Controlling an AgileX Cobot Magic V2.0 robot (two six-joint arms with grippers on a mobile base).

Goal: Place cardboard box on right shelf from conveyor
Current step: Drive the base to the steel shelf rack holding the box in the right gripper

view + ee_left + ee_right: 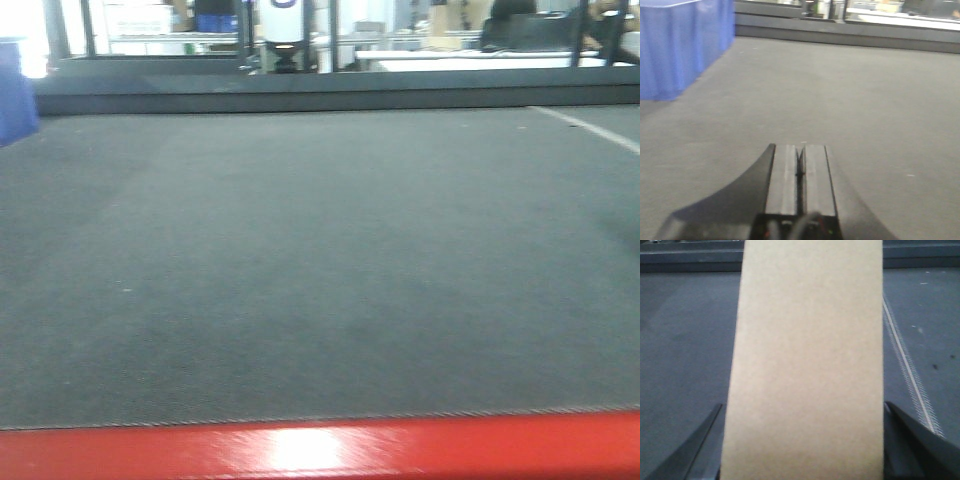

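The tan cardboard box (807, 360) fills the middle of the right wrist view, upright and narrow. My right gripper (803, 404) is shut on it, with one dark finger (692, 452) against its left side and the other (920, 447) against its right side. Behind it lies the dark grey conveyor (685, 340). In the front view the conveyor (300, 250) shows its red front edge (320, 450), with neither box nor arms in sight. My left gripper (800, 147) is shut and holds nothing, low over the conveyor (850, 100). The right shelf is out of view.
A blue plastic bin (680, 45) stands on the belt to the left of my left gripper, also seen as the blue bin (15, 95) at the front view's left edge. A pale seam line (905, 365) crosses the belt on the right. Racks and tables (450, 40) stand beyond the far rail.
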